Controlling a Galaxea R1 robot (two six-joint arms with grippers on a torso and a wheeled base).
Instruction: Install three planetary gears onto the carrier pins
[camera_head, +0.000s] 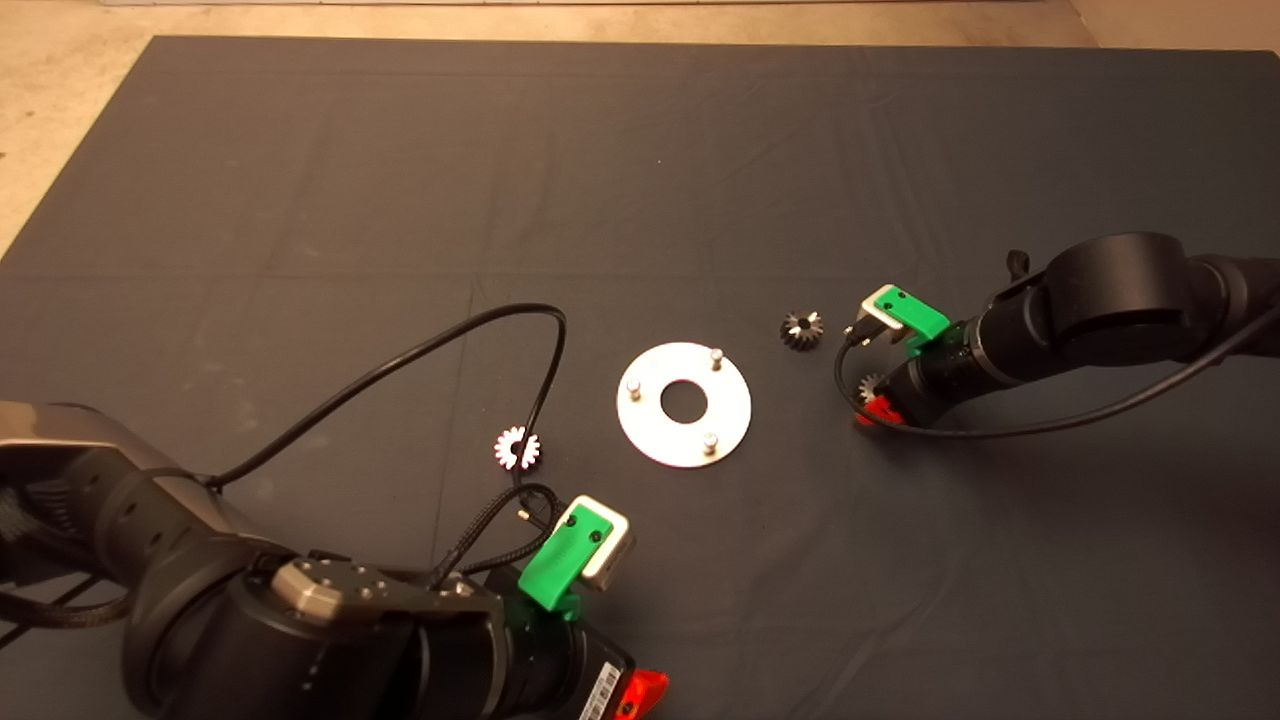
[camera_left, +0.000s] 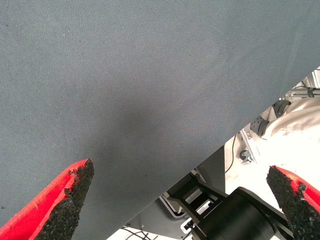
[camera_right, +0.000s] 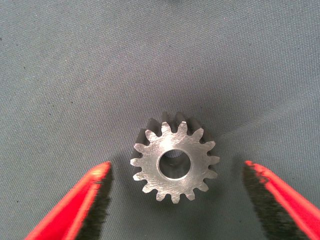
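The silver carrier disc (camera_head: 684, 404) lies mid-mat with its three pins (camera_head: 716, 355) (camera_head: 633, 386) (camera_head: 709, 440) bare. One planetary gear (camera_head: 517, 448) lies left of the disc, another (camera_head: 801, 330) to its upper right. A third gear (camera_right: 174, 163) (camera_head: 870, 385) rests flat on the mat, hole up, between the wide-spread fingers (camera_right: 82, 202) of my right gripper (camera_right: 175, 200), which hovers low over it, open and not touching. My left gripper (camera_left: 180, 200) is parked at the mat's near edge, open and holding nothing.
A black cable (camera_head: 440, 350) loops across the mat left of the disc, close to the left gear. The mat's near edge (camera_left: 215, 155) and the robot's base show in the left wrist view. Bare floor (camera_head: 60, 120) borders the mat at far left.
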